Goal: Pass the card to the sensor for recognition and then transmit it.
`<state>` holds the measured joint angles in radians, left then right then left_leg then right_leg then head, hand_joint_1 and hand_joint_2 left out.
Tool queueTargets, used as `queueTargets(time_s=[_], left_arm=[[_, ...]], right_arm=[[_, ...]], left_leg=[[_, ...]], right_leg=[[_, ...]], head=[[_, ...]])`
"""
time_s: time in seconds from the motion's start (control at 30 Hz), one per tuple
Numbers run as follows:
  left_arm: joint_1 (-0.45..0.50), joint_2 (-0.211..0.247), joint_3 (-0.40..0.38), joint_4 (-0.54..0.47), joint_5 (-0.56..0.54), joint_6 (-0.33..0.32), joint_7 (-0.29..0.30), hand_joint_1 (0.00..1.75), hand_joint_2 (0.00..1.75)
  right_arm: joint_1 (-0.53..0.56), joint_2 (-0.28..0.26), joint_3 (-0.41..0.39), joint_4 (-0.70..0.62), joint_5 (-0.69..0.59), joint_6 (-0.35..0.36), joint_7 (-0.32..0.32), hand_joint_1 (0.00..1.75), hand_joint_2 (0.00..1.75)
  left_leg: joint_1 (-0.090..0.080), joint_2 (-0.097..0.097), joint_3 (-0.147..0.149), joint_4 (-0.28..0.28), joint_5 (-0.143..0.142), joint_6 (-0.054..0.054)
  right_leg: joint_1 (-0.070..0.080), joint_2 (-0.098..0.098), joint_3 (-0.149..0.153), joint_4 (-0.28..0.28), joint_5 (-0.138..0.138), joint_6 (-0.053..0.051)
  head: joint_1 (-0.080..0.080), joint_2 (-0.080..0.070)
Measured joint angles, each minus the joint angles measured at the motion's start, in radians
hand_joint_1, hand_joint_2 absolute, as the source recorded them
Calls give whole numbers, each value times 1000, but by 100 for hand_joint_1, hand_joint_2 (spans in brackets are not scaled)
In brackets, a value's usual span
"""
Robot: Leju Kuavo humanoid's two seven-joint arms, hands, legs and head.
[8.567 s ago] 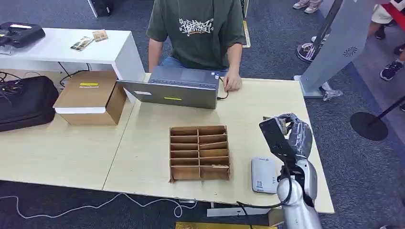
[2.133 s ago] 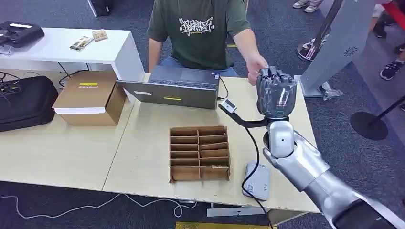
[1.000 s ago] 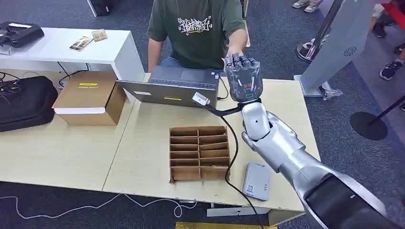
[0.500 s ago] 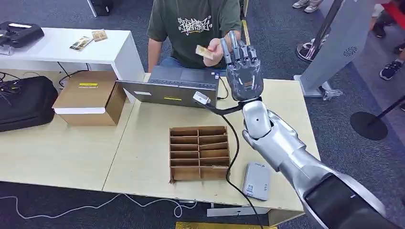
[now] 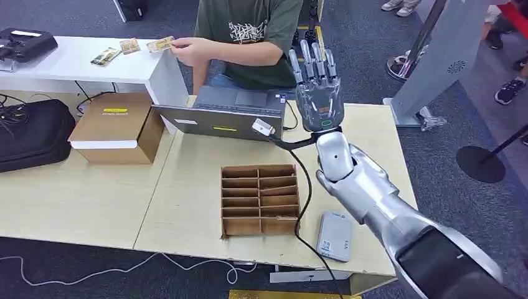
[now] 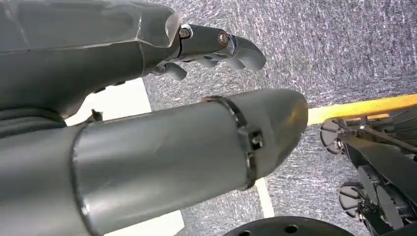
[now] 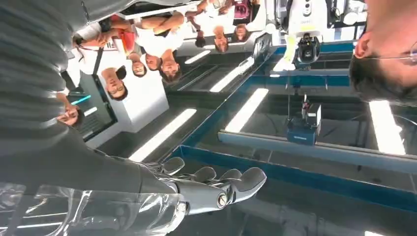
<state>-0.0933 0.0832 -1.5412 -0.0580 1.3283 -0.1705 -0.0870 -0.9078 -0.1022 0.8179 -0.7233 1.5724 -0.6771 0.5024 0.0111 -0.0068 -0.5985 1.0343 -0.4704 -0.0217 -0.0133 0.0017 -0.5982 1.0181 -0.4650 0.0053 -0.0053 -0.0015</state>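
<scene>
My right hand (image 5: 317, 87) is raised above the far edge of the table, fingers stretched upward and apart, holding nothing; the right wrist view shows its fingers (image 7: 216, 189) straight and empty. The tan card (image 5: 160, 44) is pinched in the hand of the seated person (image 5: 252, 31), held out over the white side table (image 5: 81, 62). The white card sensor (image 5: 335, 235) lies flat near the table's front edge, to the right of the cardboard box. My left hand (image 6: 206, 44) hangs beside my body over the carpet with nothing in it.
A cardboard divider box (image 5: 259, 199) sits mid-table and a grey laptop (image 5: 227, 115) stands in front of the person. A brown carton (image 5: 118, 126) and a black bag (image 5: 34, 132) lie at the left. More cards (image 5: 118, 51) rest on the side table. A cable (image 5: 299, 187) trails from my wrist.
The person has taken the card from my right hand and carried it left to the white side table. My right hand stays raised with its fingers now straight and empty.
</scene>
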Motion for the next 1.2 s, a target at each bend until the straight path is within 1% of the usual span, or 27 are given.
queueTargets(time_s=[0.37,0.63,0.8,1.0,1.03,1.07,1.13,1.2], left_arm=[[-1,0,0,0,3,1,0,0,0],[-1,0,-1,0,13,1,0,0,0],[-1,0,-1,0,15,3,0,0,0],[-1,0,-1,0,16,3,0,0,0],[-1,0,-1,0,18,3,0,0,0],[-1,0,-1,0,24,3,0,0,0],[1,0,-1,0,33,2,0,0,0],[3,-1,-1,0,39,2,0,0,0]], right_arm=[[24,-14,-8,-22,0,0,51,0,175],[61,-71,-8,-97,0,0,130,0,175],[80,-93,-8,-127,0,0,142,0,175],[88,-105,-9,-142,0,0,143,0,175],[89,-107,-8,-143,0,0,148,0,175],[94,-111,-9,-150,0,0,168,0,175],[119,-133,-24,-188,0,0,190,0,175],[156,-158,-48,-239,0,0,196,0,175]], left_leg=[[0,0,0,0,0,0],[0,0,0,0,0,0],[0,0,0,0,0,0],[0,0,0,0,0,0],[0,0,0,0,0,0],[0,0,1,0,0,0],[0,-1,0,0,0,0],[0,-1,0,0,0,0]], right_leg=[[0,0,0,0,0,0],[0,0,0,0,0,0],[0,0,0,0,0,0],[0,0,0,0,0,0],[0,0,0,0,0,0],[0,0,0,0,0,0],[0,0,0,-1,0,0],[0,-1,0,-1,0,0]], head=[[0,0],[0,0],[0,0],[0,0],[0,0],[0,0],[0,0],[0,0]])
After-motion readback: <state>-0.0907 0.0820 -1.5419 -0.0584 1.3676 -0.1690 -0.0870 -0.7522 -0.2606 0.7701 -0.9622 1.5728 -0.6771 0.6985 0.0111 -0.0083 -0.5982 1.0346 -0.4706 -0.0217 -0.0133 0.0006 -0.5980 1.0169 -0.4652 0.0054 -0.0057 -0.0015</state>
